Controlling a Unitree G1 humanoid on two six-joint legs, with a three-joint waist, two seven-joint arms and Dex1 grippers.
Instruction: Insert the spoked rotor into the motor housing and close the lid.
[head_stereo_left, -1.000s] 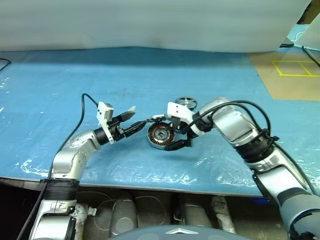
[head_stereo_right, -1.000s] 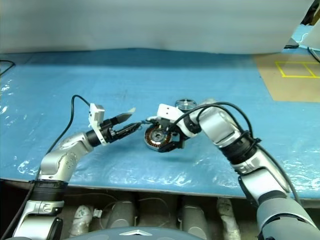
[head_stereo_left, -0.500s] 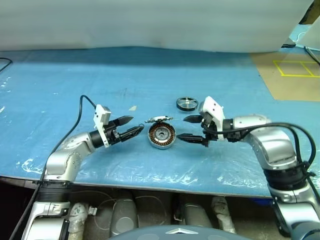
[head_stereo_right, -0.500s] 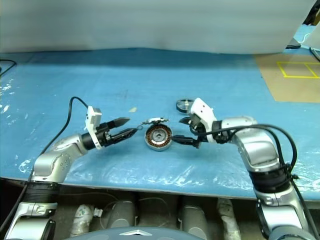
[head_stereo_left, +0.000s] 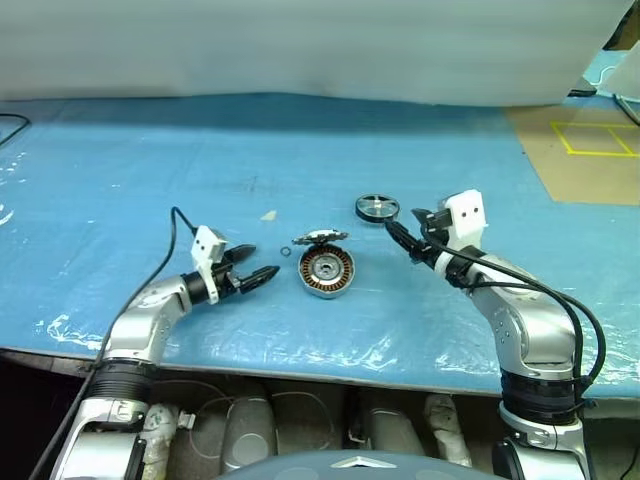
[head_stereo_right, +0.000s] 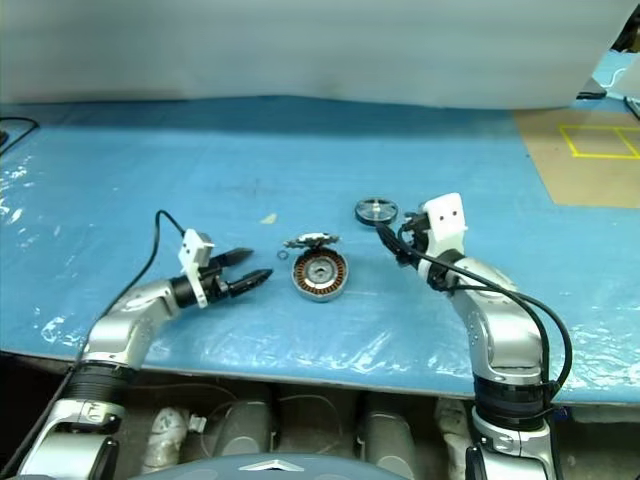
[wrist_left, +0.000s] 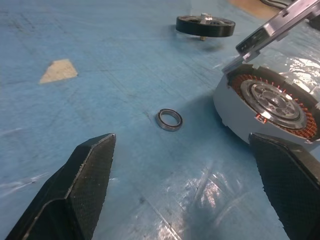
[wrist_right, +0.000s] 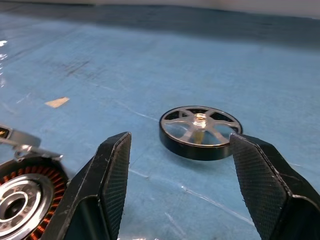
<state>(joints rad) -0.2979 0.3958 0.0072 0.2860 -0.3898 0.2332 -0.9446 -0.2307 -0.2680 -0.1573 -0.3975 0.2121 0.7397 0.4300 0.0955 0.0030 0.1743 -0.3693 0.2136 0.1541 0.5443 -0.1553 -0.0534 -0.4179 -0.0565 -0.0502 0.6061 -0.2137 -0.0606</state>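
Observation:
The motor housing (head_stereo_left: 326, 271) lies flat on the blue table, its copper windings facing up. The grey lid (head_stereo_left: 318, 238) rests tilted against the housing's far edge. The spoked rotor (head_stereo_left: 376, 208) lies flat behind and to the right of the housing. My right gripper (head_stereo_left: 402, 220) is open just right of the rotor and points at it; in the right wrist view the rotor (wrist_right: 200, 132) sits between and beyond the black fingers (wrist_right: 112, 170). My left gripper (head_stereo_left: 260, 261) is open and empty, low over the table left of the housing (wrist_left: 270, 102).
A small metal ring (wrist_left: 169, 119) lies on the table between the left gripper and the housing. A pale tape scrap (head_stereo_left: 267, 214) is stuck farther back. A brown board with yellow tape lines (head_stereo_left: 580, 150) covers the far right. The table's front edge (head_stereo_left: 300, 365) runs close below.
My right gripper has pulled away from the housing to the right and turned toward the rotor. My left gripper has sunk closer to the table. Housing, lid and rotor have stayed put.

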